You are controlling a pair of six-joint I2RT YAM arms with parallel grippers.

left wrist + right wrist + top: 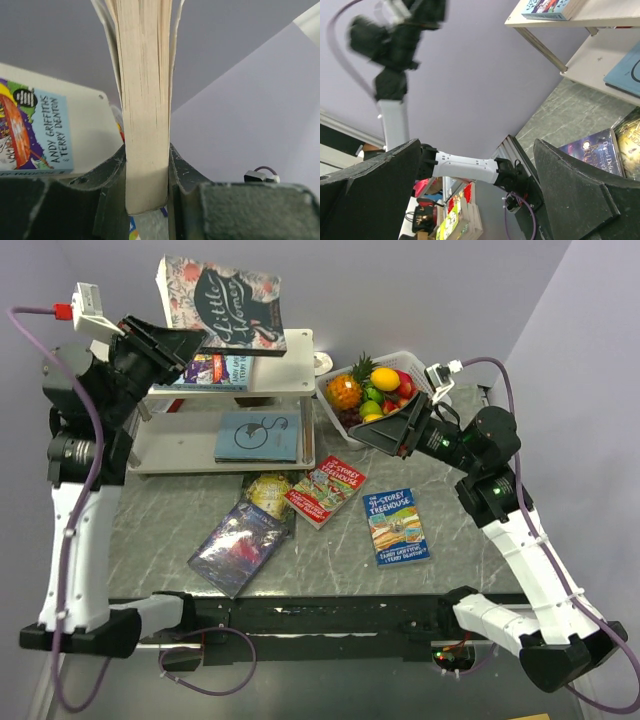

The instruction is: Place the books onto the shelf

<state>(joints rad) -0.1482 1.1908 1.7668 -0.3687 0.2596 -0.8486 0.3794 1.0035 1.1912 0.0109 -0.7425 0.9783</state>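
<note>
**Top external view:** left gripper [188, 343] clamped on one edge of the floral Little Women [225, 302]; the book is raised over the shelf [295, 352], its length running from the jaws toward 1 o'clock; a shelved Treehouse [210, 370] lies on the upper tier, with bare board at its 3 o'clock; a pale blue book [258, 436] lies flat on the lower tier. On the table [170, 520]: green-gold book [268, 490], galaxy book [238, 545], red Treehouse [326, 490], blue Treehouse [398, 525]. The right gripper [385, 430] is spread wide and holds nothing; it hangs beside the fruit basket [420, 365], with the red Treehouse at its 7 o'clock. We judge the right arm the nearer to both loose Treehouse copies.

**Left wrist view:** pads [107, 175] pressed on both faces of the page block, which rises straight toward 12 o'clock; the shelved Treehouse sits at 9 o'clock. We judge that placing it turns on tipping the book flat onto the bare board.

**Right wrist view:** fingers [375, 190] far apart with only air between; galaxy and green-gold books at 3 o'clock, shelf at 1 o'clock.
</note>
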